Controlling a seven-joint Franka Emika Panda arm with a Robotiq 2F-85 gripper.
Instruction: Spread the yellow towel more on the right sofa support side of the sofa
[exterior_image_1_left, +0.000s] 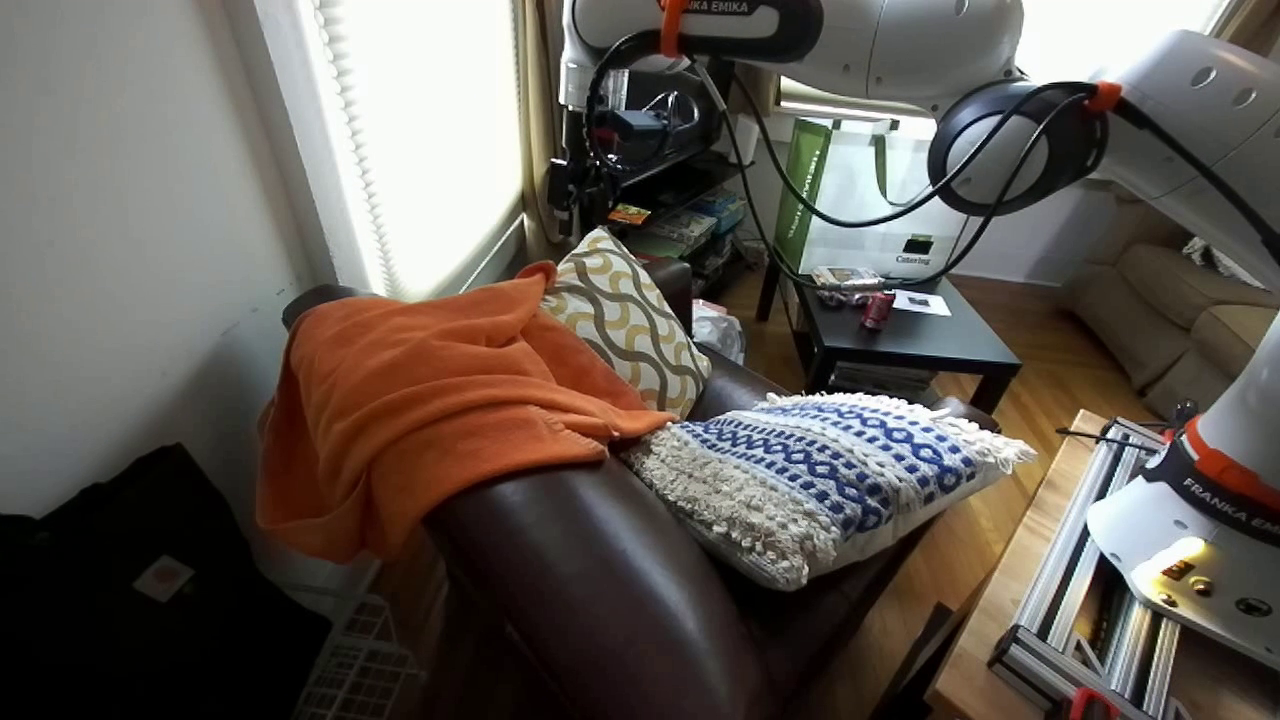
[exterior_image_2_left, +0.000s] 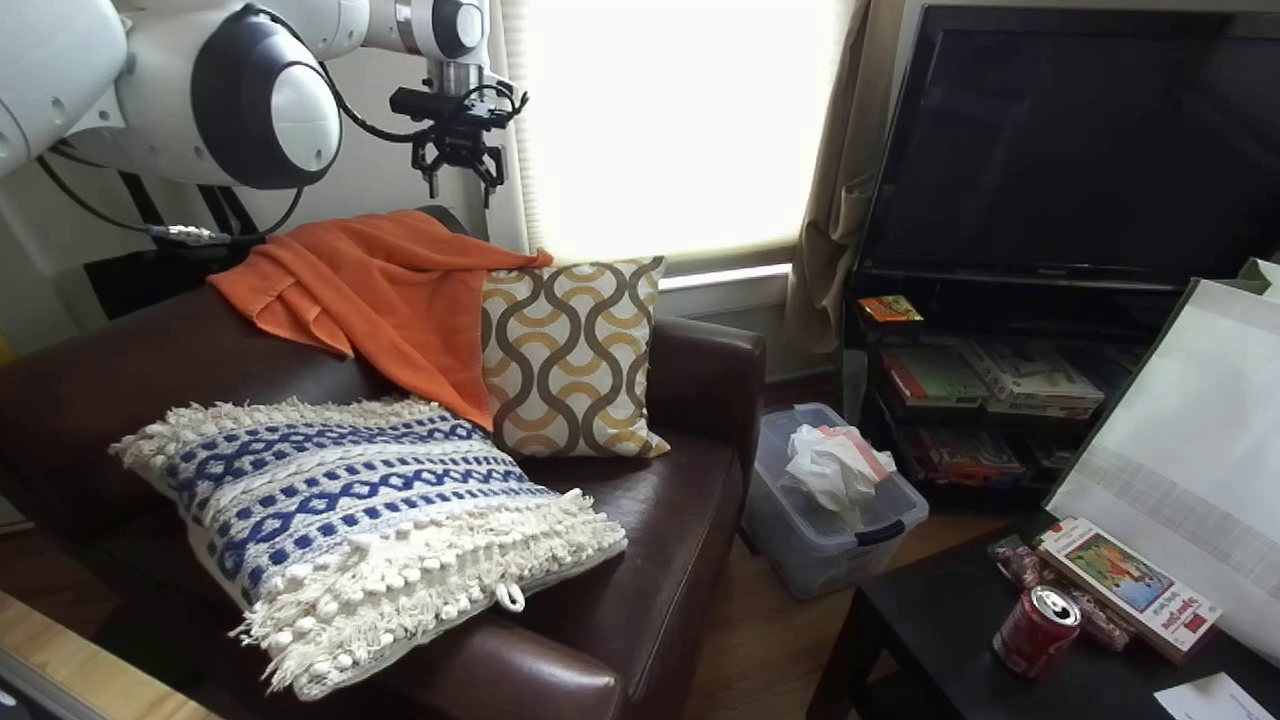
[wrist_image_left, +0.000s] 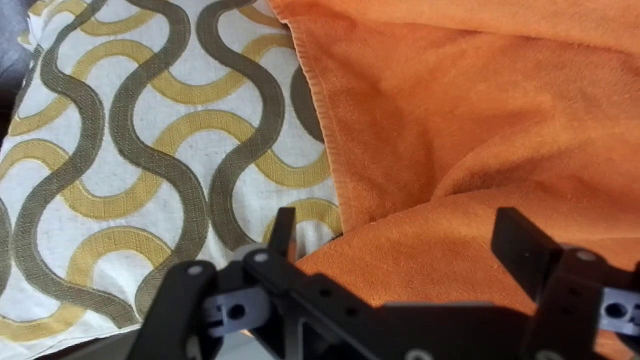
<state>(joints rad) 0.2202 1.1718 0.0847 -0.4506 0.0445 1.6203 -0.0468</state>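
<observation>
The yellow towel, a plain orange cloth, lies in folds over the sofa's backrest in both exterior views (exterior_image_1_left: 400, 390) (exterior_image_2_left: 370, 290). One edge hangs over the patterned cushion. The sofa (exterior_image_1_left: 610, 570) is dark brown leather and also shows in an exterior view (exterior_image_2_left: 130, 345). Its right support side (exterior_image_2_left: 712, 352) is the padded arm near the window, beyond the patterned cushion, with no towel on it. My gripper (exterior_image_2_left: 460, 190) is open and empty, above the towel and apart from it. In the wrist view, the gripper (wrist_image_left: 395, 215) has towel (wrist_image_left: 475, 125) below its spread fingers.
The patterned cushion (exterior_image_2_left: 575, 360) leans on the backrest beside the arm. A blue and white fringed cushion (exterior_image_2_left: 380, 500) lies on the seat. A window (exterior_image_2_left: 680, 130) is behind the gripper. A plastic bin (exterior_image_2_left: 790, 550) and a black table (exterior_image_2_left: 930, 620) stand by the sofa.
</observation>
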